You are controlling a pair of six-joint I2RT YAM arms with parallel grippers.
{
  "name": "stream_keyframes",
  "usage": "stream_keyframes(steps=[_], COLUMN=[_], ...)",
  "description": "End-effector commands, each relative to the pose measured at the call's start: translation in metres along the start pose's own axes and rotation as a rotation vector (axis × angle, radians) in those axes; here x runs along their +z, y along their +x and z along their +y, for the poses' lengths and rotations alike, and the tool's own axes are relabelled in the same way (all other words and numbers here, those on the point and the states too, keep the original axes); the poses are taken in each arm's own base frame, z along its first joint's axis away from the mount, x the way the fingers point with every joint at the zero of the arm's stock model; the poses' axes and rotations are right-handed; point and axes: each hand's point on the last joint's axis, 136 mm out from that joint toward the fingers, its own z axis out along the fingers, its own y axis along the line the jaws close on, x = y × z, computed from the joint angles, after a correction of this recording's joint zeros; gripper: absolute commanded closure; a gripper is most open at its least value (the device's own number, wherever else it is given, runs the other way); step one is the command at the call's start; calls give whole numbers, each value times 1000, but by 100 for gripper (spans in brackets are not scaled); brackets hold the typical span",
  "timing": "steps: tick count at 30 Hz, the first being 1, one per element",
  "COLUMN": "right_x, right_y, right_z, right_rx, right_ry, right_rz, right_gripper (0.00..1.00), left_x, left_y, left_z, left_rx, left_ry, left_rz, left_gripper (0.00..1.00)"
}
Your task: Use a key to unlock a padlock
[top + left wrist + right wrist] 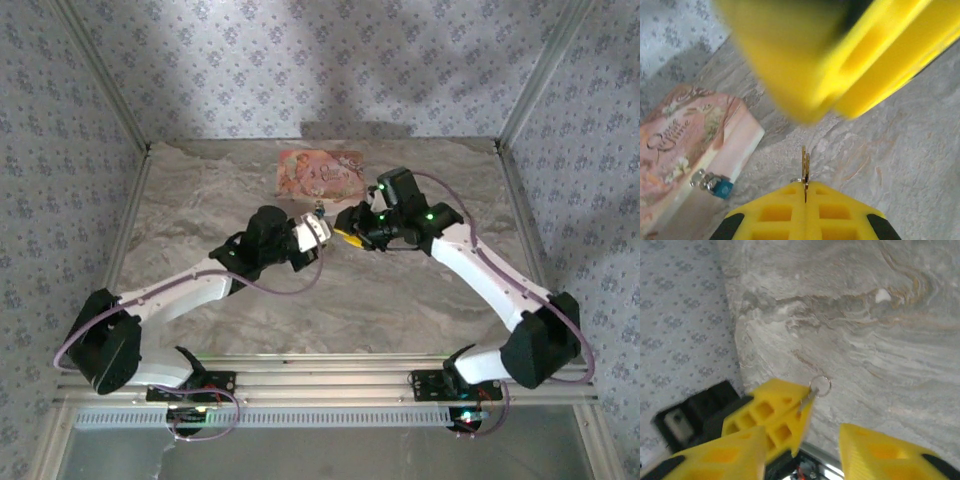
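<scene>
Padlock (715,184) at eight o'clock; my left gripper (805,186) clenches the key (805,161) by its end, so it may pivot; right gripper (802,447) released.

both arms stretch forward from their bases and bend inward at the elbows, so the two hands nearly meet tip to tip between them. the left hand (319,229) has its yellow fingers (790,212) pressed flat together, pinching a thin key (805,162) that sticks out past the tips. the right hand (349,238) faces it, tilted downward, its fingers (880,450) spread apart, just beside the left fingertips.
</scene>
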Motion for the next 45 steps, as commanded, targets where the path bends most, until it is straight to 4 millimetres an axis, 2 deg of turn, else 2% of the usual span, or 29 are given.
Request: stream_keyframes(steps=[1, 4, 7, 8, 14, 17, 25, 32, 38, 43, 45], right_x=[-29, -39, -34, -37, -19, -14, -14, -9, -5, -2, -1], right_y=[-15, -21, -19, -21, -5, 2, 7, 12, 15, 17, 17], right_z=[15, 24, 32, 48, 82, 95, 99, 101, 105, 102, 102], right_rx=[-74, -155, -235, -280, -459, -505, -553, -568, -574, -563, -555], right_ry=[-69, -91, -111, -140, -195, -233, -251, -259, -282, -287, -298], right_rz=[-135, -184, -162, -164, -86, -62, -47, -34, -24, -17, -19], right_gripper=[50, 48, 48, 48, 49, 50, 53, 55, 68, 91, 96], left_x=[-20, -37, -52, -56, -81, -86, -88, -87, -85, -85, -85], left_y=[-5, -13, -24, -28, -58, -66, -76, -75, -74, -75, -74], left_z=[7, 12, 12, 12, 3, 0, 2, 1, 1, 1, 2], left_rx=[-218, -341, -417, -433, -490, -501, -505, -512, -520, -526, -531], left_ry=[58, 147, 242, 273, 484, 534, 559, 575, 581, 586, 590], left_rz=[-52, -103, -131, -135, -184, -183, -188, -176, -165, -163, -160], left_gripper=[100, 100, 100, 100, 100, 100, 100, 100, 100, 100, 100])
